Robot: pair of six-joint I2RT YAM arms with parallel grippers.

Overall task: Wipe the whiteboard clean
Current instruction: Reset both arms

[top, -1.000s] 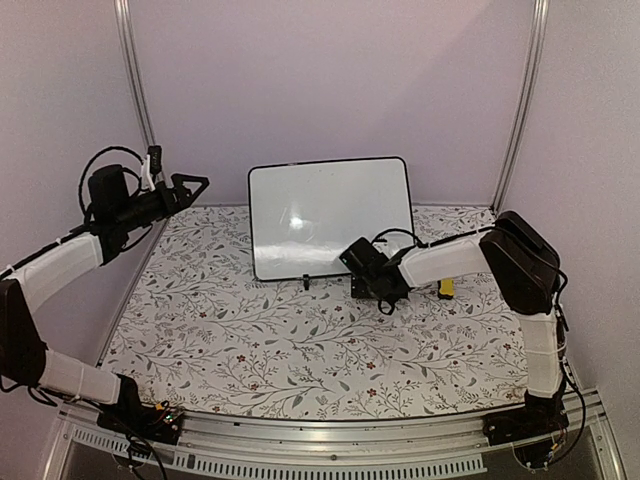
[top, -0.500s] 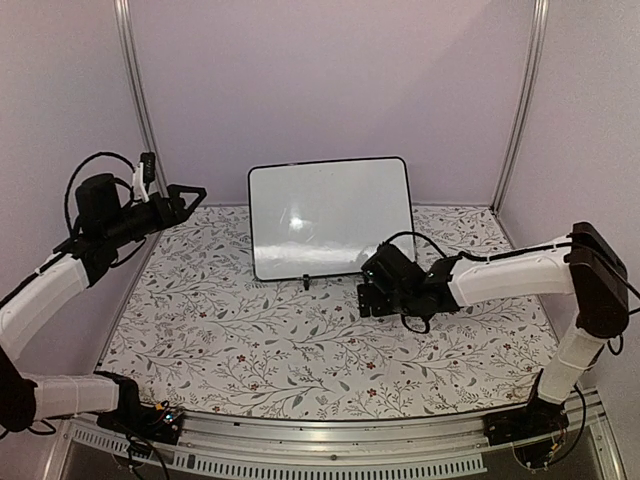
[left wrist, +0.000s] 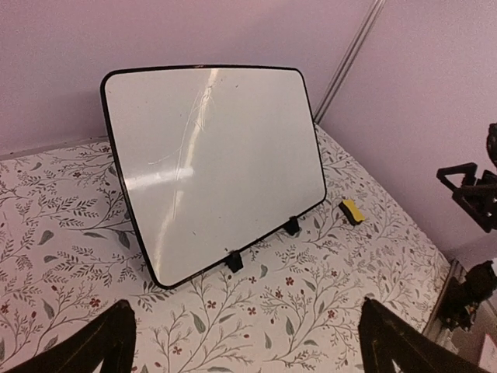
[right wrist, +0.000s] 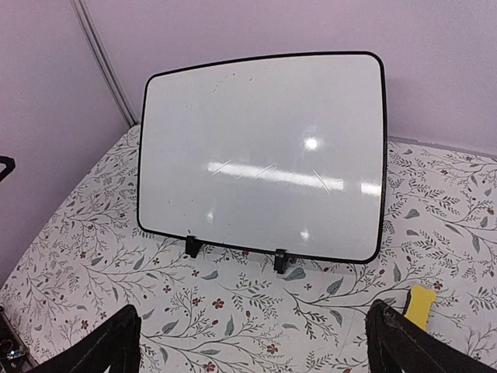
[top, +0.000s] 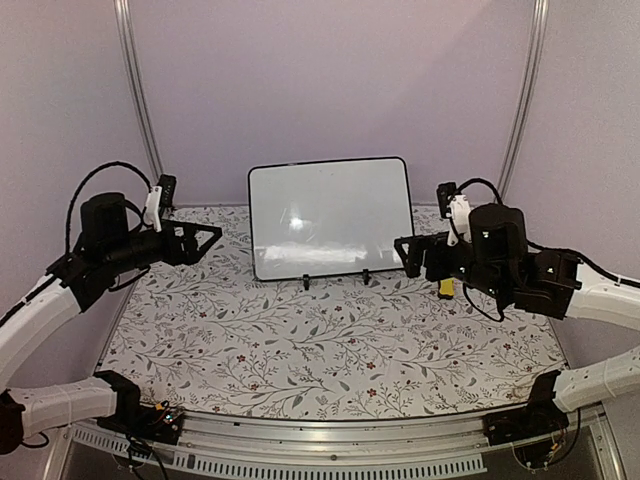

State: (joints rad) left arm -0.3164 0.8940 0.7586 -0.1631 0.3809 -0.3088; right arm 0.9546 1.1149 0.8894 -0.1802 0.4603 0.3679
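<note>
The whiteboard (top: 330, 215) stands tilted back on two small black feet at the rear centre of the table. Its face (right wrist: 264, 155) shows only faint streaks and light reflections, with no writing I can make out. My left gripper (top: 208, 243) hovers open to the board's left, above the table, and nothing lies between its fingers (left wrist: 101, 342). To the board's right my right gripper (top: 405, 256) also hangs open and empty, facing the board. A small yellow and black eraser (top: 446, 288) lies on the cloth right of the board, below the right gripper.
A floral cloth (top: 300, 340) covers the table. Purple walls with aluminium posts (top: 135, 90) close in the back and sides. A metal rail (top: 320, 440) runs along the near edge. The right gripper (left wrist: 466, 186) shows at the right edge of the left wrist view.
My right arm rose from the cloth near the board's right foot and swung right and up, now facing the board. My left gripper moved towards the near edge.
</note>
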